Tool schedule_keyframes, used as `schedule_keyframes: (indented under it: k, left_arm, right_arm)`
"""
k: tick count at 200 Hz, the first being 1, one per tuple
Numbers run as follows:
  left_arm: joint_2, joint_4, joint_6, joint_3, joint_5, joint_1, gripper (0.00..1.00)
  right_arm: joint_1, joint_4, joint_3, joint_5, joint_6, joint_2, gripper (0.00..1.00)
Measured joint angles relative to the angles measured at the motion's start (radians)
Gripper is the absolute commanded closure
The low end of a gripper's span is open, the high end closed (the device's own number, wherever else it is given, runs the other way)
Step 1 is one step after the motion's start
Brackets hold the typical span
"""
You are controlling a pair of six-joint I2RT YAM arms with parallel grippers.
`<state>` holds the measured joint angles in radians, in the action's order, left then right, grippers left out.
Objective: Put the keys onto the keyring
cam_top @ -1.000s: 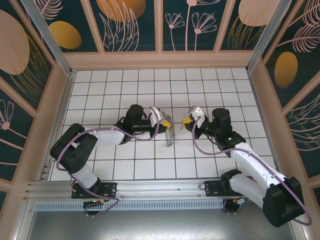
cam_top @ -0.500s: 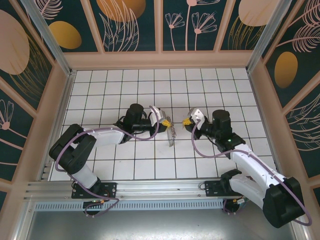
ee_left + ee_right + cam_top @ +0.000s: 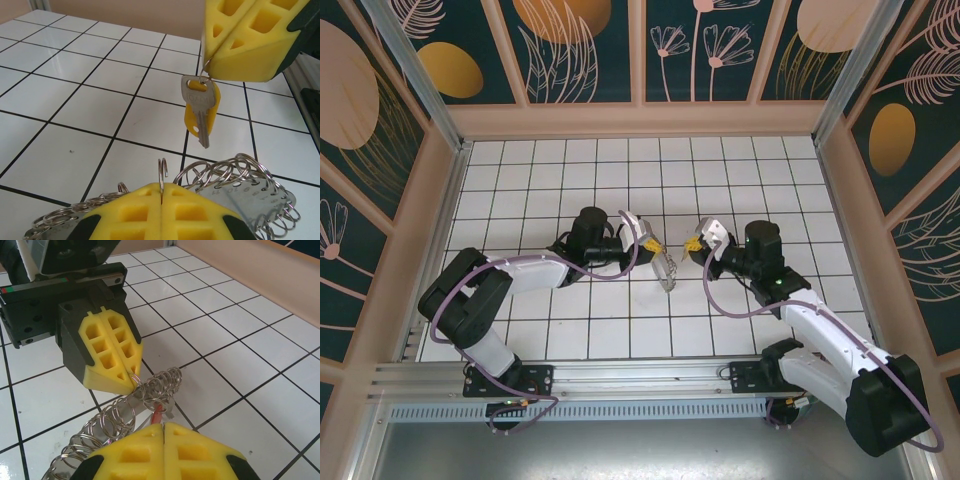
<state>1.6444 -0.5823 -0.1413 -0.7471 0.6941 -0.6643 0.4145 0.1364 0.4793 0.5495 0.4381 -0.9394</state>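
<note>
My left gripper (image 3: 648,243) (image 3: 161,187) is shut on one upright split ring (image 3: 162,172) of the keyring (image 3: 666,268) (image 3: 240,175) (image 3: 150,390). The keyring is a silver cluster of wire rings around a flat metal plate, hanging below the fingers. My right gripper (image 3: 693,243) (image 3: 164,426) faces it about half a tile away and is shut on the keys (image 3: 200,107). These are a silver key and a yellow-headed one dangling just above the held ring. In the right wrist view a reddish sliver of the keys (image 3: 157,415) pokes out beside the rings.
White tiled floor (image 3: 620,180) with dark grout spreads all round, enclosed by a low beige wall (image 3: 640,120) and patterned panels. The two arms meet near the middle. An aluminium rail (image 3: 570,375) runs along the near edge.
The hanging keyring has swung slightly to the right and tilted. The right gripper has stayed in place. Both grips are unchanged.
</note>
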Motion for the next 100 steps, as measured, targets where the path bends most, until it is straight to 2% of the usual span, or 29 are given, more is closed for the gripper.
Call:
schedule_keyframes:
  k: [100]
  left_arm:
    - [0.017,-0.024,0.005,-0.001,0.000,0.000,1.00]
  right_arm:
    - [0.006,0.053,-0.021,-0.030,-0.018,-0.009,1.00]
